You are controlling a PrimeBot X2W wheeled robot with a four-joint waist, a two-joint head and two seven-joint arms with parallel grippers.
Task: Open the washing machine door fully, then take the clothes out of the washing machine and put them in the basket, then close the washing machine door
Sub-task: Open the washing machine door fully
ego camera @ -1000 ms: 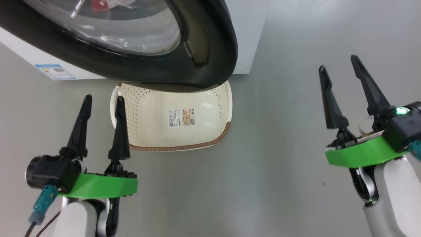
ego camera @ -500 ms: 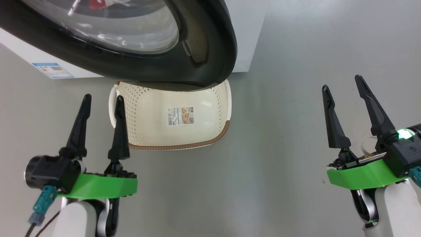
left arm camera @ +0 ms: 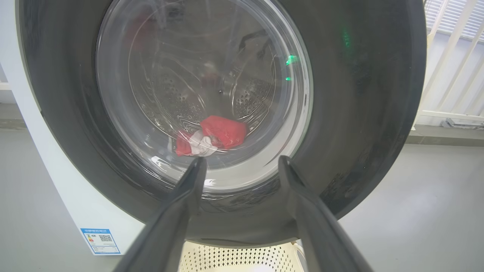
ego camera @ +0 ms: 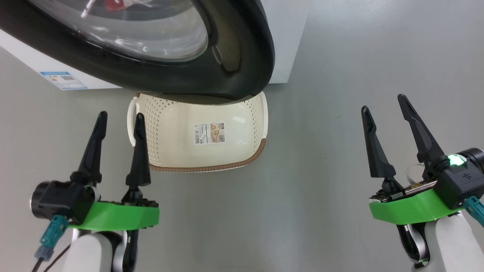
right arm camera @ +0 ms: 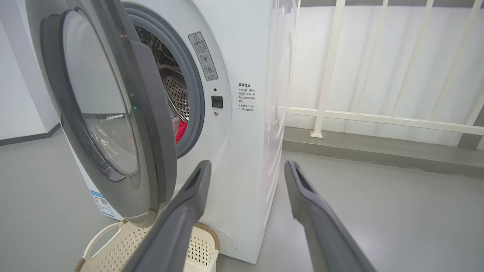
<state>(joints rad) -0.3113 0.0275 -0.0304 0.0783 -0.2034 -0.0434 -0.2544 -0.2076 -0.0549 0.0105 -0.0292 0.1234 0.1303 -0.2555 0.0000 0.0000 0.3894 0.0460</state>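
Hovering with left gripper (ego camera: 121,115) spread wide and empty, near the left end of the basket (ego camera: 211,168); right gripper (ego camera: 382,102) equally wide, empty, well off to the right. Facing the washing machine door (ego camera: 257,56), only partly swung out and overhanging the far end of the basket. Seeing the clothes (left arm camera: 219,134) through the door, low in the drum (left arm camera: 249,102) of the washing machine (right arm camera: 245,151). Likely to go wrong: hooking the door rim badly and slipping off its glossy edge; reaching for the drum with the door half open and striking it; nudging the basket aside.

Grey floor (ego camera: 321,170), white railing (right arm camera: 328,75) before a pale wall (right arm camera: 378,56), grey kerb (right arm camera: 378,151) beneath
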